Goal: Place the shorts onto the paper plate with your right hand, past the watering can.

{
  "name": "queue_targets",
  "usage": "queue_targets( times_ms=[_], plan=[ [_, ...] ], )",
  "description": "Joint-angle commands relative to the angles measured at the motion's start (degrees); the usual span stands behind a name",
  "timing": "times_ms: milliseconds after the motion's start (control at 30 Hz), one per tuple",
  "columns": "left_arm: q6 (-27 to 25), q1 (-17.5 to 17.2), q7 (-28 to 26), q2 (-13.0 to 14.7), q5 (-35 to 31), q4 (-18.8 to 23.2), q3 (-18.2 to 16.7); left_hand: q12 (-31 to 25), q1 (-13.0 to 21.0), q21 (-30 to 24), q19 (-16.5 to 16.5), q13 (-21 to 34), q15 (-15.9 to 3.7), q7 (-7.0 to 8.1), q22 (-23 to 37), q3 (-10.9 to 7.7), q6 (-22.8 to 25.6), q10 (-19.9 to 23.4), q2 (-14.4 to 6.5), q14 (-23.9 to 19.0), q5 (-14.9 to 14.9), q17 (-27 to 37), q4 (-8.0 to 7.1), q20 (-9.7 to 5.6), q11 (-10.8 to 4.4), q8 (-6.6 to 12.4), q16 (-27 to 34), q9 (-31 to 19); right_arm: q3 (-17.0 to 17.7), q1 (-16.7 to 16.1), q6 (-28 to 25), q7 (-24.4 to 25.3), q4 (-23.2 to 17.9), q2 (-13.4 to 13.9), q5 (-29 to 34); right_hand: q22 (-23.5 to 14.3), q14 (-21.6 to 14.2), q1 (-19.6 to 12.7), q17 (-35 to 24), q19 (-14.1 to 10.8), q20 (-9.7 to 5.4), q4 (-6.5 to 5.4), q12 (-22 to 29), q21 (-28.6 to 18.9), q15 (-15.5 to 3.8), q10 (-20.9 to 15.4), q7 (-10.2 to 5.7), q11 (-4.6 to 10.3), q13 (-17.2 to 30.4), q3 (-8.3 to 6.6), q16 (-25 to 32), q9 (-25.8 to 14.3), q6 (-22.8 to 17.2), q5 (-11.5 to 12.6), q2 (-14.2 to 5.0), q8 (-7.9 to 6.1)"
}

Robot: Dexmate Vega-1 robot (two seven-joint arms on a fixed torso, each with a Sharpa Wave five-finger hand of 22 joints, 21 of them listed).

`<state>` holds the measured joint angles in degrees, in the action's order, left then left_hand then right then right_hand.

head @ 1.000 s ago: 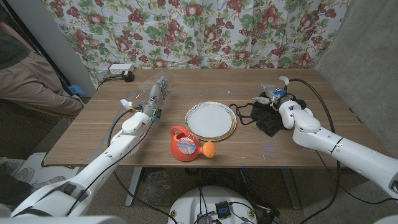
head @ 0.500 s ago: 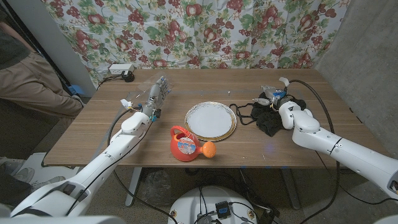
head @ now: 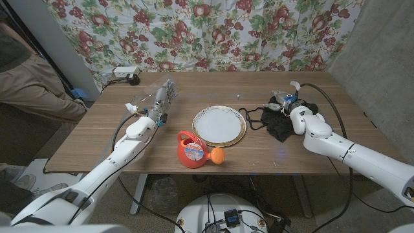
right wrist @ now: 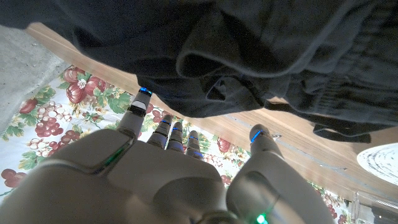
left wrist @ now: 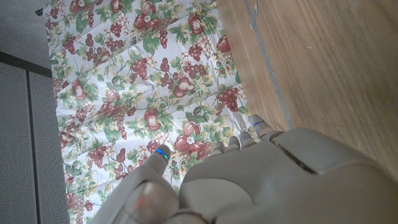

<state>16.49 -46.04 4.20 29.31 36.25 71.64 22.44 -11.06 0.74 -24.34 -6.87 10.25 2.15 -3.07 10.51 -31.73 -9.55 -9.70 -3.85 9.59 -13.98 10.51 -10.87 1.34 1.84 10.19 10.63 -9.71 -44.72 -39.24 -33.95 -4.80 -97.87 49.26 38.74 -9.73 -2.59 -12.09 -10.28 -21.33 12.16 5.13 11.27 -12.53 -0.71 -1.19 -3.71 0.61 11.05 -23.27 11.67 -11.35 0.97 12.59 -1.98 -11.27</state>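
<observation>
The black shorts (head: pixel 279 124) lie crumpled on the right side of the wooden table (head: pixel 97 139), their drawstring trailing toward the plate. My right hand (head: pixel 284 100) hovers at their far edge with fingers apart, holding nothing. In the right wrist view the dark cloth of the shorts (right wrist: pixel 249 50) lies just past my right hand's (right wrist: pixel 168 180) fingertips (right wrist: pixel 142 94). The white paper plate (head: pixel 218 125) with a gold rim sits mid-table; its edge also appears as the plate (right wrist: pixel 382 155). An orange-red watering can (head: pixel 192 149) stands in front of the plate. My left hand (head: pixel 162 97) is extended at the left, nothing in it.
A white power strip (head: pixel 125 72) lies at the table's back left corner. A person (head: pixel 26 71) sits beyond the left edge. A floral curtain (head: pixel 194 32) hangs behind. The left wrist view has my left hand (left wrist: pixel 261 180) over bare wood (left wrist: pixel 336 62).
</observation>
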Motion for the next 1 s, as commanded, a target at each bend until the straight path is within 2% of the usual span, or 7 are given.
queue_targets(
  times_ms=[33,1000],
  plan=[
    [-0.1,-0.3,-0.2,0.2,-0.1,0.6,0.1,-0.4,0.0,0.3,0.2,0.2,0.29,0.02,0.3,0.24,-2.6,-3.7,-6.1,4.0,-0.3,0.2,0.17,-0.02,0.01,0.31,0.4,-0.3,-0.4,0.0,-0.4,-0.7,0.4,0.2,-0.6,-0.2,-0.5,-0.7,-0.1,-0.7,-0.12,0.36,0.1,-0.3,0.14,0.1,-0.05,0.39,0.3,-0.08,0.0,-0.1,0.3,0.5,0.23,-0.08],
    [-0.2,-2.3,-1.2,1.1,-0.1,3.5,-0.4,-0.4,0.0,0.5,0.2,0.2,0.33,0.04,0.3,0.3,-2.6,-3.7,-6.2,4.0,-0.3,0.2,0.16,-0.03,0.1,0.27,0.4,-0.3,-1.1,-0.5,-1.5,-2.5,-0.5,1.0,-1.0,-0.2,-1.1,-1.3,-0.1,-2.0,-0.14,0.84,0.3,-0.2,-0.01,-0.5,0.18,0.28,0.3,-0.39,0.0,-0.1,0.0,0.7,-0.19,-0.25]
  ],
)
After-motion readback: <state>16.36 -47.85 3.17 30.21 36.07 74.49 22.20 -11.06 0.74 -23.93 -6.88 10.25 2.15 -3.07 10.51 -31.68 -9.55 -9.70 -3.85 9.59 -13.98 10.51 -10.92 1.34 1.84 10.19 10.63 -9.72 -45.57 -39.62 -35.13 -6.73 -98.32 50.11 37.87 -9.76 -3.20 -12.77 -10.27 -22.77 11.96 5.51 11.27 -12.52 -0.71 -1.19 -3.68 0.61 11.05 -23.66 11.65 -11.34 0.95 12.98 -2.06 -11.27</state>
